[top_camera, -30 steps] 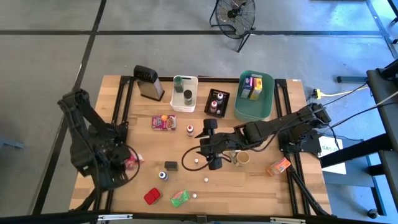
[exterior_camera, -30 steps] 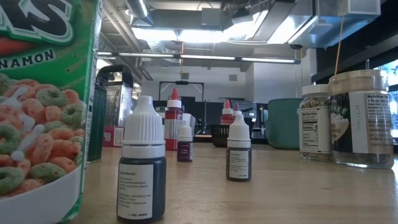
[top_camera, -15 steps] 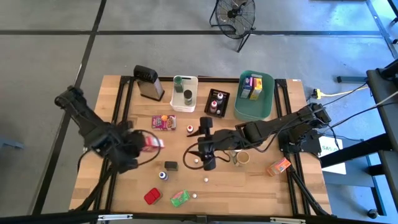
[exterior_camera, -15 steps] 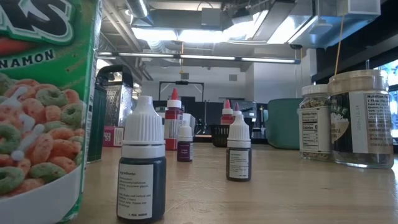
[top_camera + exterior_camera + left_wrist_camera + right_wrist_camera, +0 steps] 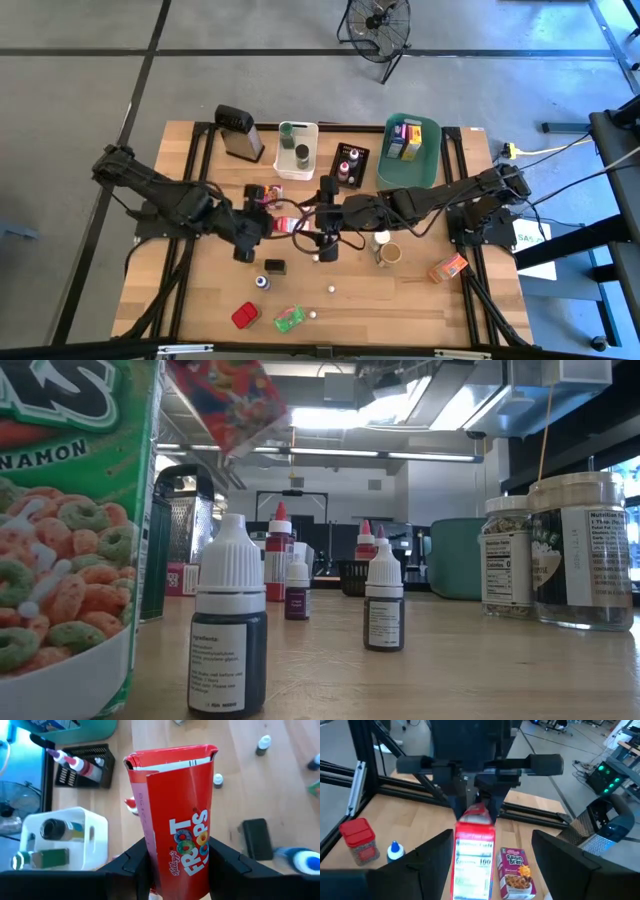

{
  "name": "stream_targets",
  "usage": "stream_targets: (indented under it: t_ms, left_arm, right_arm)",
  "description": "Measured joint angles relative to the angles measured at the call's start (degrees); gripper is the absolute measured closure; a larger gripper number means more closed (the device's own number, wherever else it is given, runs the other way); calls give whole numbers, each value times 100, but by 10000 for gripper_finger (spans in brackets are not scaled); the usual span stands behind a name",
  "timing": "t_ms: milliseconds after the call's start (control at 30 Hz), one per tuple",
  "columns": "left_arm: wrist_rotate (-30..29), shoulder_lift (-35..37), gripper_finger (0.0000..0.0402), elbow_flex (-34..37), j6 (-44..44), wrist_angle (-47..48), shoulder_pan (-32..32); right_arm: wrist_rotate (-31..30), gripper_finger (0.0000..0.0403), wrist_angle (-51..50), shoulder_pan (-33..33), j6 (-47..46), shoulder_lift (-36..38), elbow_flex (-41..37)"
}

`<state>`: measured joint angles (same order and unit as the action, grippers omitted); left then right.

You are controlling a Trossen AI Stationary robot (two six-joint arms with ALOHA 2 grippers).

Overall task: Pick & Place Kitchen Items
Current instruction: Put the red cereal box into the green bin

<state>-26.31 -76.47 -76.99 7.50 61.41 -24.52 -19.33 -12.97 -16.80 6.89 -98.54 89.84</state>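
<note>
Left wrist view: red cereal box [image 5: 175,820] clamped upright between the left gripper [image 5: 177,862] fingers, above the table [image 5: 260,795]; white bin [image 5: 97,827] holds two jars
Right wrist view: right gripper [image 5: 492,852] fingers spread wide either side of that box [image 5: 475,855], not pressing it; raisin bran box [image 5: 516,872] just beside
High view: both grippers meet mid-table [image 5: 290,222]
</note>
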Motion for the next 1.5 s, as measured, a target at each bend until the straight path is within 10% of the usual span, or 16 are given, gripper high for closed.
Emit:
stream_targets:
  t_ms: [867, 1500]
  left_arm:
    - [-383, -135, 261, 0, -913, -716, 226]
    - [-410, -135, 261, 0, -978, -730, 224]
  right_arm:
    - [-296, 92, 1, 156, 124, -292, -2]
    - [692, 107, -28, 412, 136, -412, 0]
